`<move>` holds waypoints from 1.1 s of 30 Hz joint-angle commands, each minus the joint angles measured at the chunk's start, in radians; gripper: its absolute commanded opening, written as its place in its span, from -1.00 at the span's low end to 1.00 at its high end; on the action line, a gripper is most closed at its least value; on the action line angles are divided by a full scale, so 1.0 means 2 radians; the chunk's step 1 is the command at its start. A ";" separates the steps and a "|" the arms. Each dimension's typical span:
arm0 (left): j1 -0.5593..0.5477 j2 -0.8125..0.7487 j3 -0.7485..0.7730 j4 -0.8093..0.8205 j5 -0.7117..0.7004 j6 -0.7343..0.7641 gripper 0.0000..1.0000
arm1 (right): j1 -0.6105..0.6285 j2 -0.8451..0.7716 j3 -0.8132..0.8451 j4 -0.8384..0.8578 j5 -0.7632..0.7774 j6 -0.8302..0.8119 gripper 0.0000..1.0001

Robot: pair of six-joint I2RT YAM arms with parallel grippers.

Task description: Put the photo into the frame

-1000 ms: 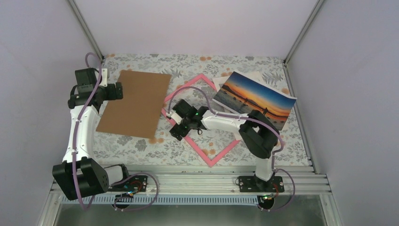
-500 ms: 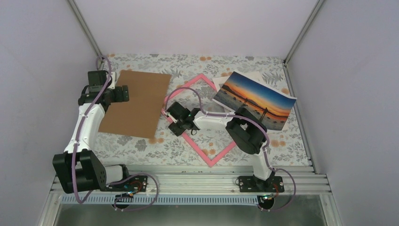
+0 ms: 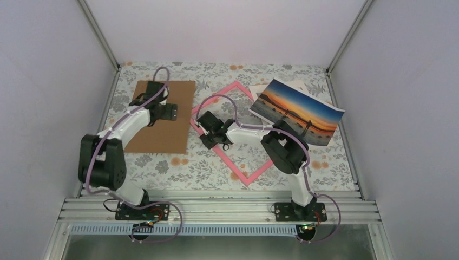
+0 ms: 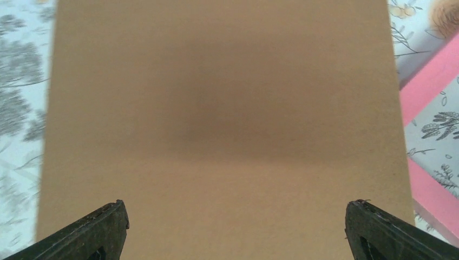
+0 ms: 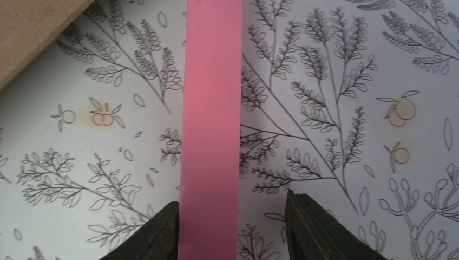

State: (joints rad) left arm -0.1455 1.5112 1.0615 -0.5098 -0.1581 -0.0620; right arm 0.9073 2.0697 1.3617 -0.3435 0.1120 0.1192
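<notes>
Two arms, which is nearer: my right gripper point(image 3: 210, 140) is over the frame's point(image 3: 246, 179) left-hand border. My left gripper point(image 3: 172, 112) is off to the frame's left, above the brown cardboard sheet point(image 3: 162, 138).
Border under my right gripper: it runs straight away from my wrist camera. Its long axis crosses the line between my jaws, so a squeeze would take it across its narrow width.
Right jaws: partway apart and astride that border. One finger point(image 5: 159, 230) is at the pink edge, the other point(image 5: 316, 230) stands off with tablecloth point(image 5: 346, 81) showing between.
Left jaws: spread wide, holding nothing.
Photo point(image 3: 296, 111): outside the frame, just past its far-right side, lying partly on the white mat board point(image 3: 255, 92).
Photo from my right gripper: across the frame's opening, on the opposite side.
My judgement: the frame comes first, and the photo is the right arm's reach, not the left's.
</notes>
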 commanded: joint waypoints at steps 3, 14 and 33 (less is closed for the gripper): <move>-0.053 0.072 0.045 0.022 -0.021 -0.020 1.00 | -0.019 0.019 0.002 -0.009 0.001 0.008 -0.19; -0.117 0.106 0.010 0.053 -0.026 -0.035 1.00 | -0.039 0.029 0.010 -0.014 -0.010 0.016 -0.57; -0.097 0.168 0.008 0.057 -0.095 -0.053 1.00 | -0.046 0.005 0.008 -0.017 -0.022 0.028 -0.93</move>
State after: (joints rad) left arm -0.3717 1.8629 1.1122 -0.3779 -0.2962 -0.1741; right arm 0.8360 2.0846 1.3808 -0.3367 0.0677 0.1375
